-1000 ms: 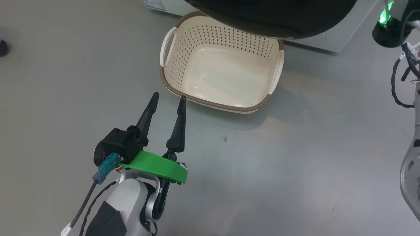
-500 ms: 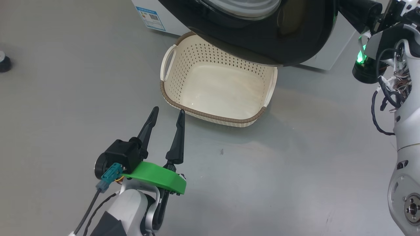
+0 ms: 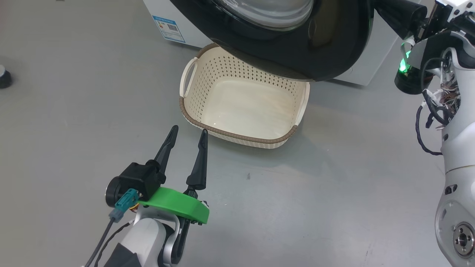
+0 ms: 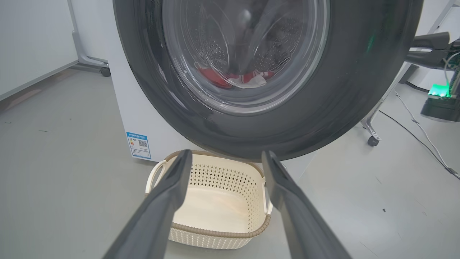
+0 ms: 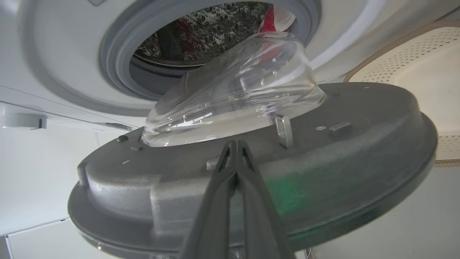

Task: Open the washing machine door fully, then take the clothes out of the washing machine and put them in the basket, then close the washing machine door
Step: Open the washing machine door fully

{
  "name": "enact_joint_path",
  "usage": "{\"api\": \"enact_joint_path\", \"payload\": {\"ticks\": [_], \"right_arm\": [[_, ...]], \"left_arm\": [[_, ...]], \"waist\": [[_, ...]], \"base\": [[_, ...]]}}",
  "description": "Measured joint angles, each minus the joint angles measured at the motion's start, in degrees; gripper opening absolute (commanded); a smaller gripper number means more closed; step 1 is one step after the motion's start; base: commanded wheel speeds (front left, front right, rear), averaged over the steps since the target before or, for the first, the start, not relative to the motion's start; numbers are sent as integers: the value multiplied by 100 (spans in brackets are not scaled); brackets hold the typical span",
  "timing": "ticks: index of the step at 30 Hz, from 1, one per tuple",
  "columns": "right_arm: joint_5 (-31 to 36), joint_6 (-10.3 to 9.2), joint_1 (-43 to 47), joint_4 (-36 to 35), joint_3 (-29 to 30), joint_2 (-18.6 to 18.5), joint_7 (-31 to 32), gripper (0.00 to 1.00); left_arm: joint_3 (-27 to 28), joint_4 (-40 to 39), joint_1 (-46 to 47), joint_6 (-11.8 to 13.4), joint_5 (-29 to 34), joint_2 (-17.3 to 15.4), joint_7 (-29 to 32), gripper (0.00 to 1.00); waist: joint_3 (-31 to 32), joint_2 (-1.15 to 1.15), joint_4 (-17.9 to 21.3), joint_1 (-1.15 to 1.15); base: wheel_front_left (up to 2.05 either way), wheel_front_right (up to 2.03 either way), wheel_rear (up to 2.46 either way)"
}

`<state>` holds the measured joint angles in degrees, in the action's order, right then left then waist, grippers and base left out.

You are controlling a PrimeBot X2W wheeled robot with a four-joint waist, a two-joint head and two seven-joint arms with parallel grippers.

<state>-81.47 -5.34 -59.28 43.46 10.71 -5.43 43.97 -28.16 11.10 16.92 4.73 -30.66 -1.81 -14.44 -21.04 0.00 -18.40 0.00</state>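
The washing machine door [image 3: 326, 55] stands partly open, its black rim hanging over the far side of the cream basket [image 3: 193, 111] on the floor. My right gripper [image 5: 235, 144] is shut, its tips pressed against the door's grey inner face [image 5: 341, 158] just below the glass bowl [image 5: 233, 97]. Red and white clothes [image 4: 233, 77] lie in the drum and show through the glass. My left gripper [image 3: 187, 131] hovers open and empty over the floor, just short of the basket's near rim. The white washing machine [image 4: 133, 108] stands behind the basket.
A blue label [image 3: 169, 29] sits low on the machine's front. A black base with a green light [image 3: 406, 74] and loose cables [image 3: 426, 111] are on the right. A small dark object [image 3: 4, 76] lies at the far left. A caster leg [image 4: 372, 136] and a cable run right of the machine.
The head camera has tilted up, so the whole picture slid down and more of the door, the machine and my right arm came into view. My left gripper stays open.
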Motion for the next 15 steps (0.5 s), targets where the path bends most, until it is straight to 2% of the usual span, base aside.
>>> {"api": "enact_joint_path", "payload": {"ticks": [6, 12, 15], "right_arm": [[227, 482, 178, -167, -112, -67, -240, 0], [1124, 1067, 608, -326, -653, -392, -628, 0], [1562, 1199, 795, -481, -948, -516, -879, 0]], "left_arm": [[45, 42, -20, -7, 7, -1, 0, 100], [175, 110, -112, -7, 9, -3, 0, 100], [235, 132, -166, -7, 59, -7, 0, 100]], "waist": [[119, 0, 17, 0], [318, 0, 63, 0], [430, 0, 103, 0]], "base": [[0, 0, 0], [0, 0, 0], [0, 0, 0]]}}
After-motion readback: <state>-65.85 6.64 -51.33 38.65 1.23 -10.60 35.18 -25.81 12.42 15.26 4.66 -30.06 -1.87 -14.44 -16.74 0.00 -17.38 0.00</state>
